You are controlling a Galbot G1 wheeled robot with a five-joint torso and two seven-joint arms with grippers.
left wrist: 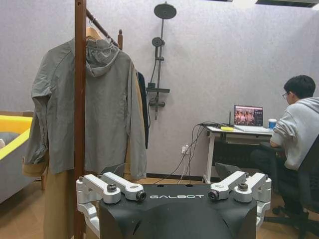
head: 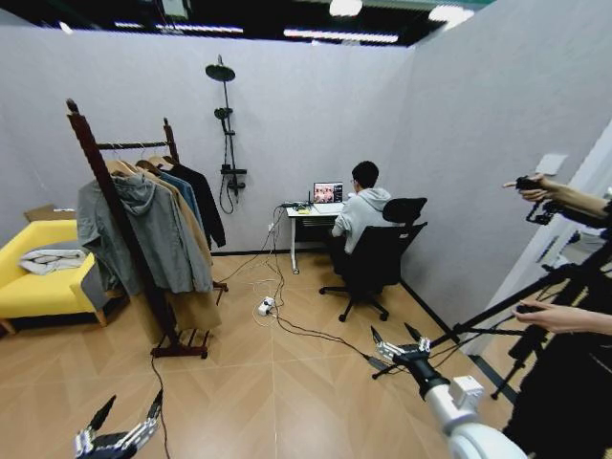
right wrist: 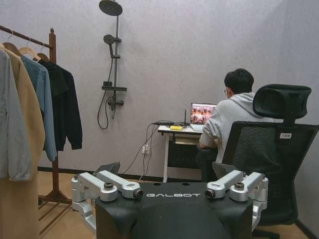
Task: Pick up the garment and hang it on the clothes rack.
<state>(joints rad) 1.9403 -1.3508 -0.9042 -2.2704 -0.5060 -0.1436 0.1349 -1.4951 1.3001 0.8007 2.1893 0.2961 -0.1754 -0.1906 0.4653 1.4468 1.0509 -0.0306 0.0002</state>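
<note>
Clothes rack [head: 115, 191] beyond left tool [head: 120, 428]

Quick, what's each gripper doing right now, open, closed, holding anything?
Left gripper: open, holding nothing, low at the robot's left.
Right gripper: open, holding nothing, out over the floor at the robot's right.

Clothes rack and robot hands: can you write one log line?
left gripper: open, empty, low | right gripper: open, empty | clothes rack: several clothes hanging | black jacket: far end
</note>
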